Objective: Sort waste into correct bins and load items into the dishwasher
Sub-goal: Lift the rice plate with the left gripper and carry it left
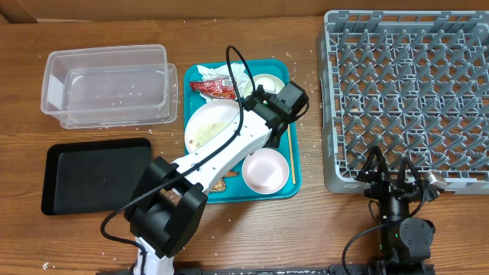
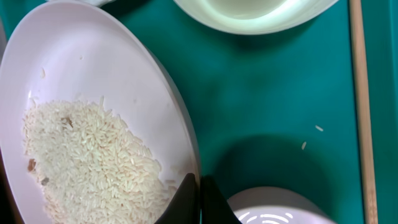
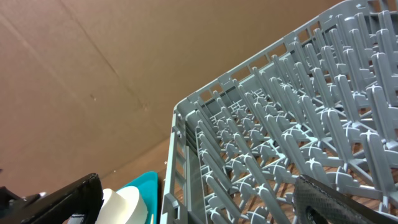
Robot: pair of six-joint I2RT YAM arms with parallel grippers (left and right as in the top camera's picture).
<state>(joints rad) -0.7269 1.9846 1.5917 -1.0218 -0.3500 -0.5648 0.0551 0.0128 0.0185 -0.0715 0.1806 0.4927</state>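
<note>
The flat white plate (image 1: 208, 126) with loose white rice (image 2: 87, 162) is tilted, its right rim lifted off the teal tray. My left gripper (image 1: 256, 116) reaches over the tray, and its black fingers (image 2: 200, 198) are shut on the plate's right rim (image 2: 155, 74). A small white bowl (image 1: 266, 170) sits at the tray's front and also shows in the left wrist view (image 2: 277, 208). A small cup (image 1: 267, 82) sits at the back. A red wrapper (image 1: 215, 88) and a white napkin (image 1: 231, 72) lie behind the plate. My right gripper (image 1: 391, 182) is open and empty by the grey rack (image 1: 409, 92).
The clear tub (image 1: 107, 84) stands at the back left and the black tray (image 1: 92, 177) in front of it. A thin wooden stick (image 2: 360, 93) lies along the right side of the teal tray (image 1: 294, 179). A brown bit (image 1: 221, 186) lies at the tray's front. The rack's corner (image 3: 186, 124) fills the right wrist view.
</note>
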